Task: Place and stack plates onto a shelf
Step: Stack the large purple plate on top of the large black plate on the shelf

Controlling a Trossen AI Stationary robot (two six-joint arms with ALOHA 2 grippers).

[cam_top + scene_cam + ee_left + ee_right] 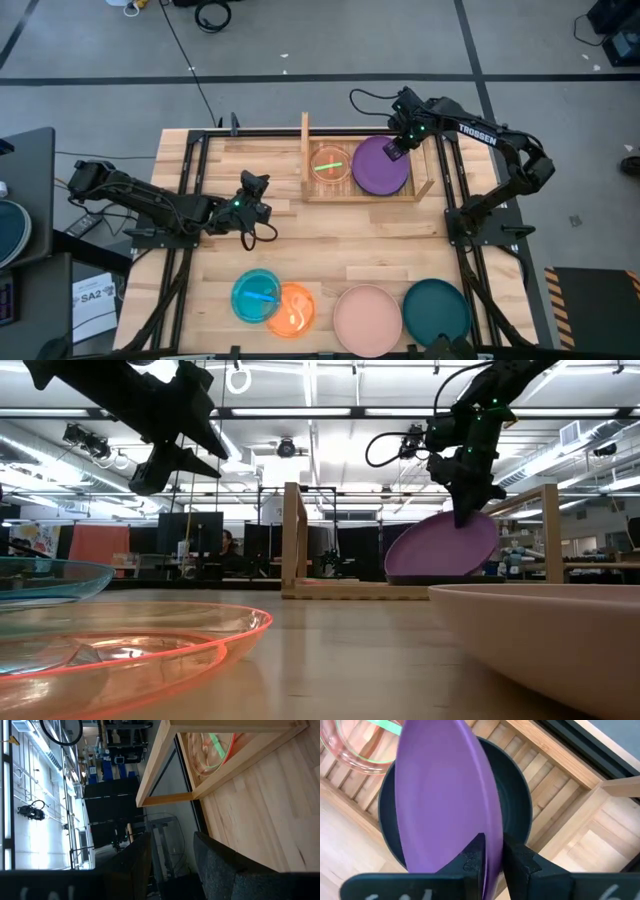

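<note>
The wooden shelf [425,185] stands at the table's far side. A small red plate [330,165] with a green utensil lies on its left half. A black plate [520,820] lies on its right half. Over the black plate my right gripper [492,845] is shut on the purple plate [378,168], seen tilted in the low view [440,545]. My left gripper [172,857] is open above the table, left of the shelf, touching nothing. Blue [255,295], orange [297,310], pink [367,318] and teal [436,310] plates lie along the near edge. My right gripper pinches the purple plate's rim [492,827] at its far right side, one finger on the upper face and one beneath. The fingers slant down from the far right. The plate is tilted: the held edge is up, and the opposite edge [400,572] is down at the black plate.
The shelf's two upright side boards [293,535] [552,530] flank the plates. The blue and orange plates overlap at the near left. Bare plank table lies between the shelf and the near row. A person sits far off in the room beyond the table [228,545].
</note>
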